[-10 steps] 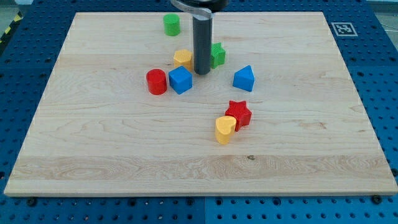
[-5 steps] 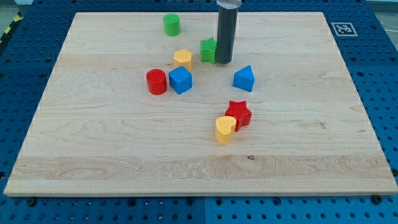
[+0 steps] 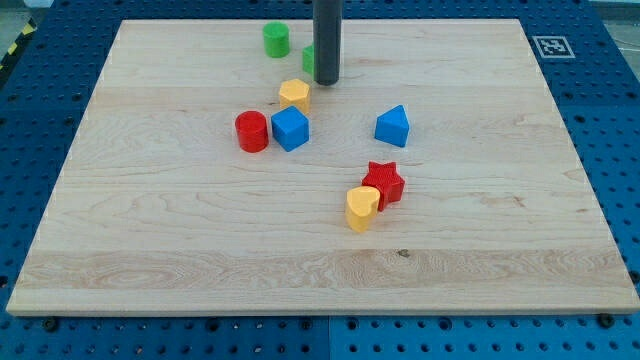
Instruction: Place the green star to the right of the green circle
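my tip (image 3: 326,81) sits on the board (image 3: 150,230) near the view's top, just right of centre-left. no jaws on this rig, just a straight dark rod (image 3: 326,40), so there's nothing to spread or pinch.

green star (image 3: 309,59) is mostly hidden behind the rod; only a green sliver shows at the rod's left edge. looks touching or just beside the rod, can't tell which. shape can't be made out from what shows.

green circle (image 3: 276,39) stands to the view's left of the star and a bit higher, near the board's top edge. star is near it on its right side, with a gap between them.

other blocks, all below the tip:
- yellow block (image 3: 294,94), just down-left of the tip, shape unclear
- blue cube (image 3: 290,128) right under the yellow one, touching or nearly
- red cylinder (image 3: 251,131) just left of the blue cube
- blue wedge-like block (image 3: 392,126) off to the right, apart from the rest
- red star (image 3: 383,183) lower down, with a yellow heart (image 3: 362,208) touching its lower-left side

fiducial tag (image 3: 551,46) at the board's top-right corner. blue pegboard table (image 3: 40,120) around the board.
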`<state>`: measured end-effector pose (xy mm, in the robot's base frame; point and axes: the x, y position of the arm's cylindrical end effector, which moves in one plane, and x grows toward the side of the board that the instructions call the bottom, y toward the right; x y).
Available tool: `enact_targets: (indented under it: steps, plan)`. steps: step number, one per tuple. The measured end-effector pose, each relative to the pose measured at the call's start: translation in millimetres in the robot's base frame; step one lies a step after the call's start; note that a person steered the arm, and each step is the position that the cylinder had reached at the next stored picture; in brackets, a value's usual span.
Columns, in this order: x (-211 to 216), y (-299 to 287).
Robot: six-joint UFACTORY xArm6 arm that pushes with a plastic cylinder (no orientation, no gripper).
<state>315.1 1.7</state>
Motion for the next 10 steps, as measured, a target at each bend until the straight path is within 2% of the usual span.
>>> enact_targets:
  steps: [3,5,7,10]
  plan:
    - [-26.0,-4.0]
    - [5.1,3.6]
    - [-35.2,19.0]
    - [-31.0,-9.8]
